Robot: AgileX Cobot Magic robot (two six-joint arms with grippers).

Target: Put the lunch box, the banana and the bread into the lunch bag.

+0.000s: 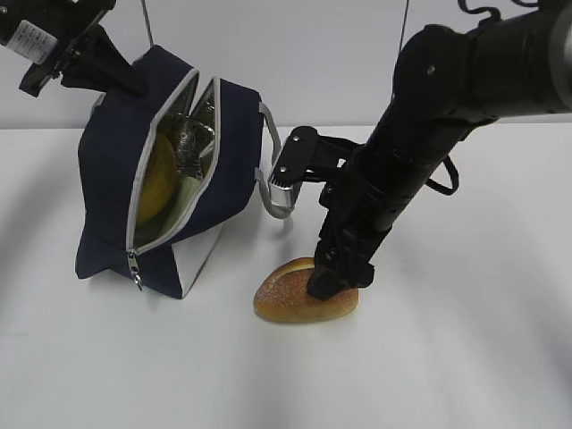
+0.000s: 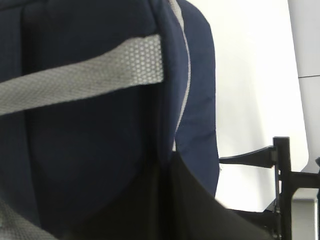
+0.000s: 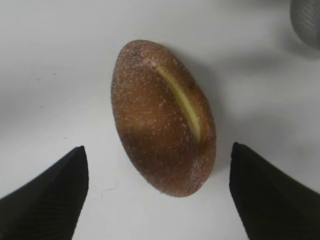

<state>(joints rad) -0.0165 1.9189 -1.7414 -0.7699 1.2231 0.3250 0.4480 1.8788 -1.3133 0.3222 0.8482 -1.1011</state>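
Inside the bag (image 1: 223, 152) we see the banana (image 1: 154, 189); the bread (image 1: 290, 293) waits on the table (image 1: 465, 357) between our right claw's (image 3: 159, 192) spread fingers, left claw unclear

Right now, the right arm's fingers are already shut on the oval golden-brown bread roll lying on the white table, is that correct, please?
Not quite: the right wrist view shows the fingers open, standing apart on either side of the oval golden-brown bread roll, touching nothing. The roll does lie on the white table.
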